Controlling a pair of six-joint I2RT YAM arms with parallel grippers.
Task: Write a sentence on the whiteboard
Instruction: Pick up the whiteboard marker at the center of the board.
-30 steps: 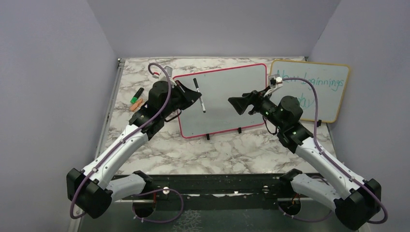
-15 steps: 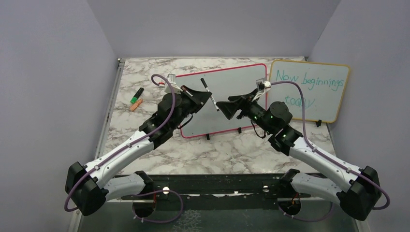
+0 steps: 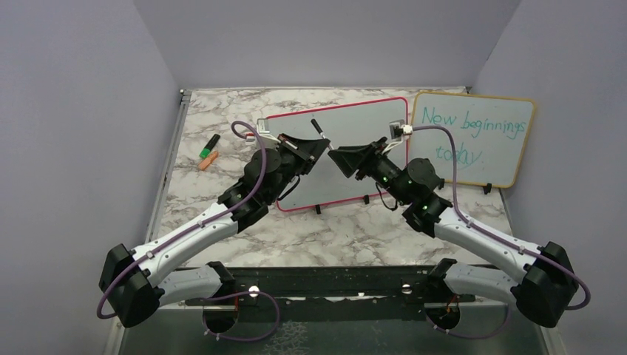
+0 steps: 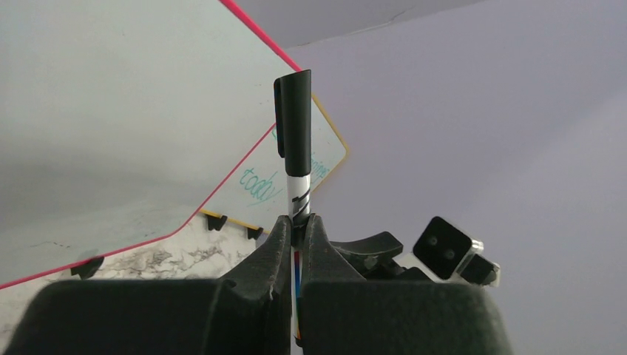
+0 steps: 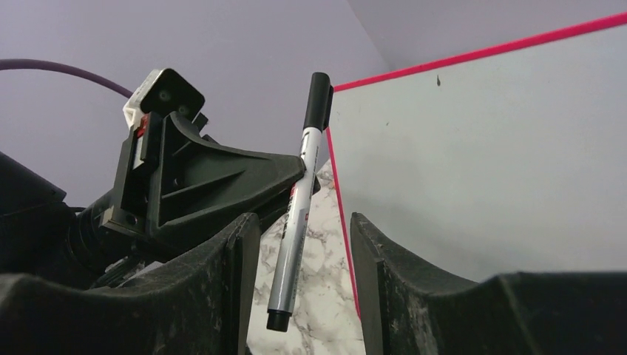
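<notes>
Starting at the near edge of the desk [image 3: 333, 229]: got both arms reaching in and meeting nose to nose over the middle. Seeing the left hand [image 4: 296, 225] pinched together on a marker [image 4: 298, 140], gripping the barrel high up, black cap on and pointing up and away. Got the right hand [image 5: 303, 218] spread apart, fingers [image 5: 236, 251] either side of that same marker's bottom end in the right wrist view, with a gap showing on both sides. Over by the left edge, spotted a green marker [image 3: 211, 143] and an orange marker [image 3: 209, 158] lying side by side. Just behind the hands, got the whiteboard [image 3: 347, 126] with the red-pink frame, propped tilted on little black feet, mid-desk toward the far edge. Seeing only plain white on every uncovered bit of its face. Way back at the far right corner, got a yellow-framed board [image 3: 510, 155] with teal handwriting, just beside the whiteboard's right side.
</notes>
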